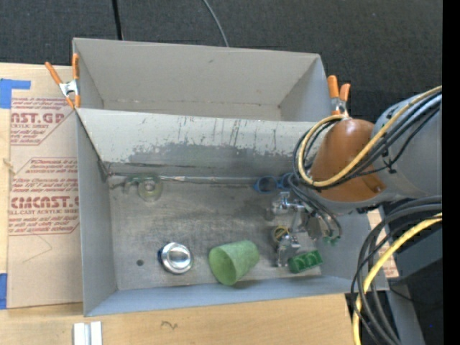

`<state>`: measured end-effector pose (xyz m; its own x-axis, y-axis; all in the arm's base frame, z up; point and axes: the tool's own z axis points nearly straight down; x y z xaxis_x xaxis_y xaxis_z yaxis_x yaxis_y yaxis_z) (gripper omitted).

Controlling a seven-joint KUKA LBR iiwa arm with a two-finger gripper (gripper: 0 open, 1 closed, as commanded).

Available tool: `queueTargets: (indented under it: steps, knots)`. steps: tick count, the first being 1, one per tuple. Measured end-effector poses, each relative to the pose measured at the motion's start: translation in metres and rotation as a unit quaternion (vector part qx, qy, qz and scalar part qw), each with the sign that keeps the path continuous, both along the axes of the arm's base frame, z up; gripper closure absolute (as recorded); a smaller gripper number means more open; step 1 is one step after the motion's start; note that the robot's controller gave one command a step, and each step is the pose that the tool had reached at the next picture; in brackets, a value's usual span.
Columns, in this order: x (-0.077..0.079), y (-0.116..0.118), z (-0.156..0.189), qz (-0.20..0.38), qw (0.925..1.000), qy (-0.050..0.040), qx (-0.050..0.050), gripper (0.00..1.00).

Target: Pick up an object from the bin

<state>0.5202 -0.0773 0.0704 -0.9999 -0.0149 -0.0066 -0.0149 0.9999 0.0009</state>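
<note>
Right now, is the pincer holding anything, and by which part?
Nothing: the pincer stands open with nothing between its fingers; the small dark green plastic block lies just beside it, ungripped.

Pale green plastic cup [233,262] is tipped over on its side, wide end toward the left, narrow end up and to the right. Just right of the cup, with a small gap, sits a little dark green block [304,262], kinda bumpy on top. Near the cup's left is a shiny round silver thing [176,257], lying flat. Well above and left of the cup there's a clear roundish piece [149,187]. Above the cup, slightly right, is a small blue thing [264,185], hard to tell what.
</note>
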Motion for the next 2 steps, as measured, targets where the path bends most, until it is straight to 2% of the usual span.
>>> queueTargets:
  steps: [1,2]
  knots:
    - [-0.0101,-0.0394,0.0033,0.084,0.9965,0.0039,0.007,0.0]
    - [-0.0107,-0.0407,0.0044,0.086,0.9963,0.0067,0.006,1.0]
